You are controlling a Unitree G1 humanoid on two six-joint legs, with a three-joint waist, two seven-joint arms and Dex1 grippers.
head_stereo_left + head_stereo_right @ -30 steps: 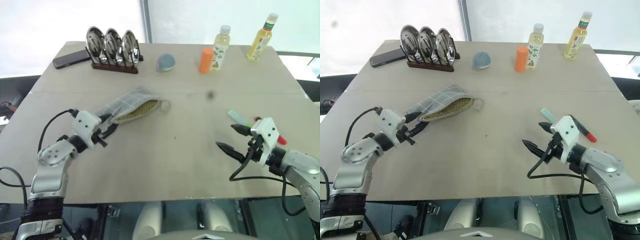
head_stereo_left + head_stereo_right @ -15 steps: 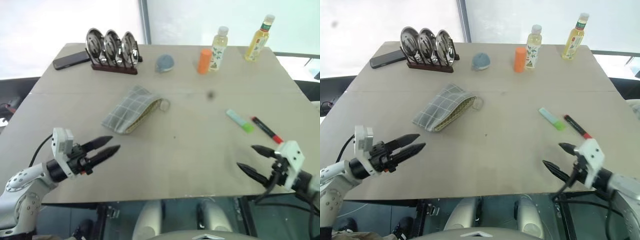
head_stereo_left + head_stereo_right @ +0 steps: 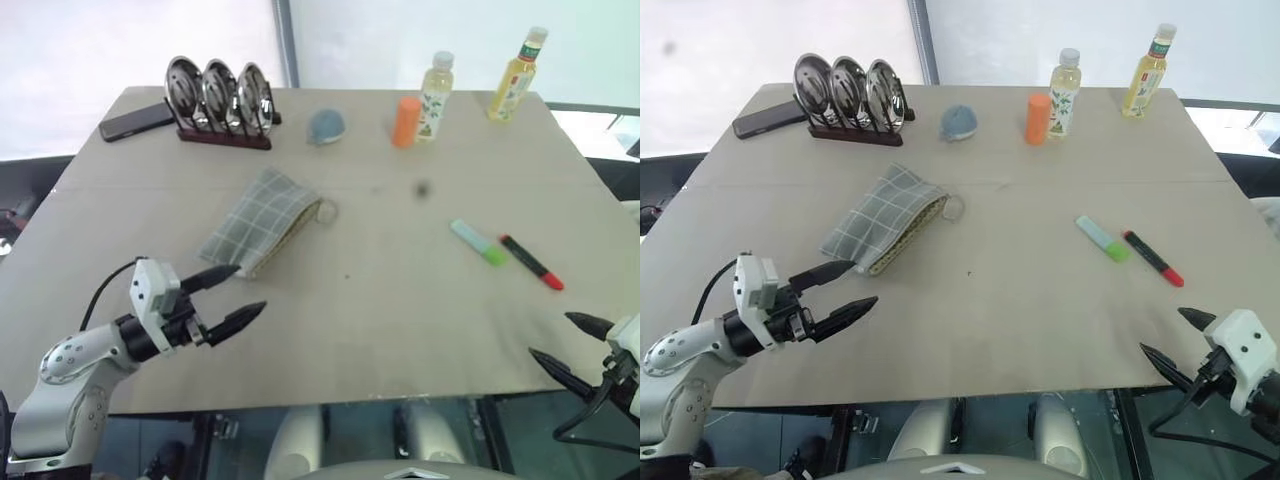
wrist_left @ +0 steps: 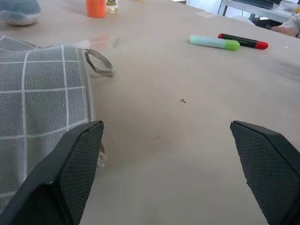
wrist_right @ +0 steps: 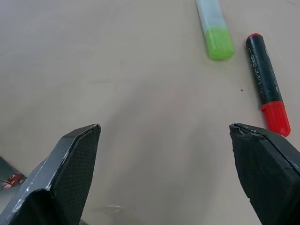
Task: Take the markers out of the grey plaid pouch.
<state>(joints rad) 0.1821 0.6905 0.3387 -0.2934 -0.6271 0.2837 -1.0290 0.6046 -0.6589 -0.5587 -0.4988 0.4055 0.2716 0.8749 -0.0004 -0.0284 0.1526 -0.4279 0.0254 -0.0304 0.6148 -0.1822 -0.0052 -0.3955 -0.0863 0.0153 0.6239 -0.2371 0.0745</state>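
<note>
Both claws stand wide and hold nothing: the left gripper [image 3: 225, 297] hovers over the near left part of the table [image 3: 360, 330], its upper finger tip close to the near end of the grey plaid pouch [image 3: 262, 219], while the right gripper [image 3: 1185, 345] hangs off the table's near right edge. Further in, the pouch lies flat and slack, its small pull loop [image 4: 97, 63] resting on the tabletop. Well apart from it on the right lie the two markers, the teal highlighter with the green cap [image 3: 478, 242] just beside the black-and-red marker [image 3: 531, 262]. With both pens out on the table, the emptying step looks done; the next move probably calls for no further grasp. At the far edge stand an orange cylinder [image 3: 406, 121], two bottles [image 3: 437, 82] and a blue-grey lump [image 3: 327, 125].
</note>
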